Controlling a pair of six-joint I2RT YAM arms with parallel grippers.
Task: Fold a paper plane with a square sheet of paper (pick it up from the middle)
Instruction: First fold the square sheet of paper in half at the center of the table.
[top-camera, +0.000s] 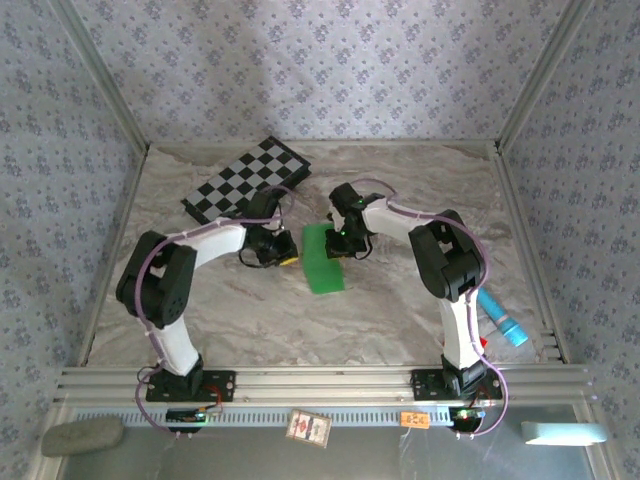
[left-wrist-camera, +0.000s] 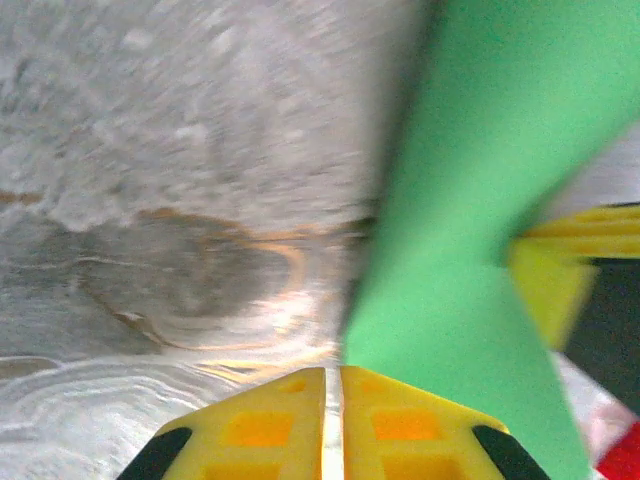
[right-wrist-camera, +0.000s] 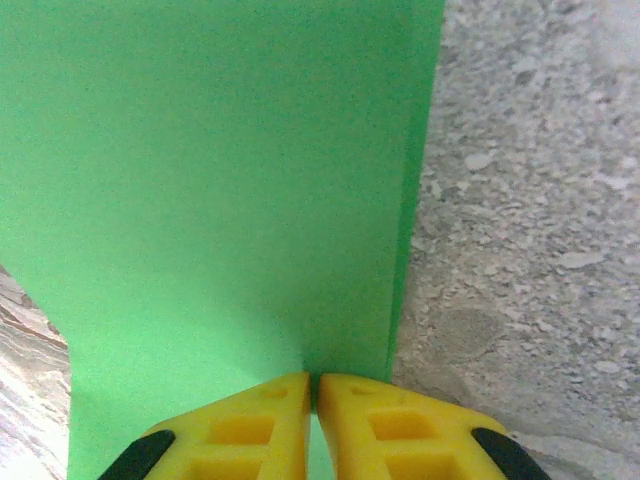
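At the upper left of the overhead view, the checkered board (top-camera: 245, 180) lies flat on the table (top-camera: 400, 320), apart from the fold area, so we treat it as outside the work. Just right of it, the left gripper (top-camera: 286, 256) sits low beside the left edge of the paper. Its wrist view shows its fingers closed together with nothing between them, which we judge suits pressing a crease rather than grasping. At the centre of the frame, the paper plane (top-camera: 325, 268) is at this stage a folded green strip. Its near end rests on the table, and its far end lies low. The right gripper (top-camera: 339, 243) presses the paper down near the middle of its right edge: its wrist view shows the layered edge running into the closed fingers. We judge that this hold aligns the layers for the other arm. At the lower right, a blue marker (top-camera: 503, 320) lies beside the right arm. We see no container; each item rests bare on the table.
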